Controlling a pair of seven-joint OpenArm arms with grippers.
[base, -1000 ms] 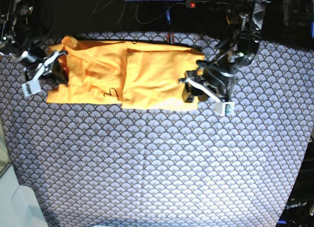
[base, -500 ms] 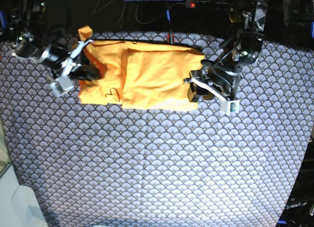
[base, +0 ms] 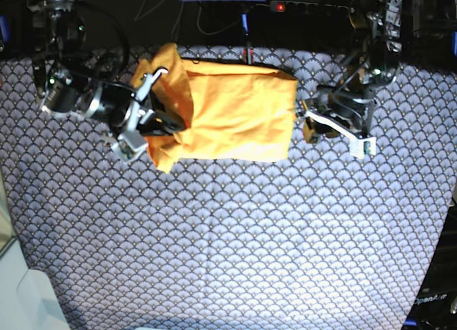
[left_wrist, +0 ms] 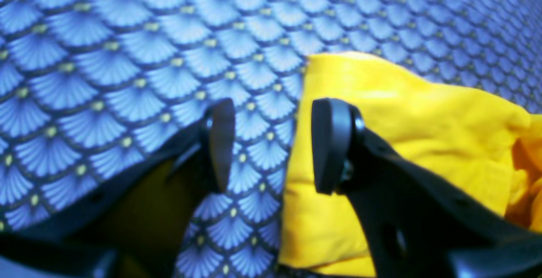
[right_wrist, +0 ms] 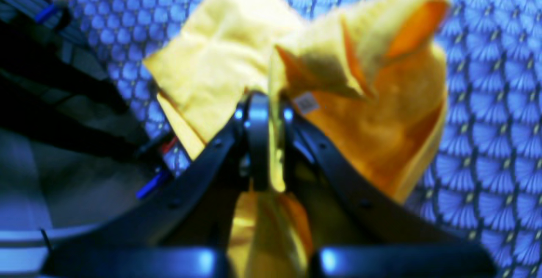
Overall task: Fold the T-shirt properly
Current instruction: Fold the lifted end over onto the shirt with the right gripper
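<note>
Orange-yellow T-shirt [base: 235,112]; navy fan-scale patterned cloth [base: 228,237].

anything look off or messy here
Only the T-shirt itself: the end pinched in the right gripper is lifted and bunched, its layers uneven rather than a flat fold. The left gripper is open beside the other edge, holding nothing. No damage shows.

Left claw [left_wrist: 271,146] open with nothing between its two black fingers [left_wrist: 328,142], blue fan-pattern cloth [left_wrist: 127,45] covering the desk from 9 to 1 o'clock, yellow T-shirt [left_wrist: 423,129] at 3 o'clock, its edge under the right-hand finger
</note>
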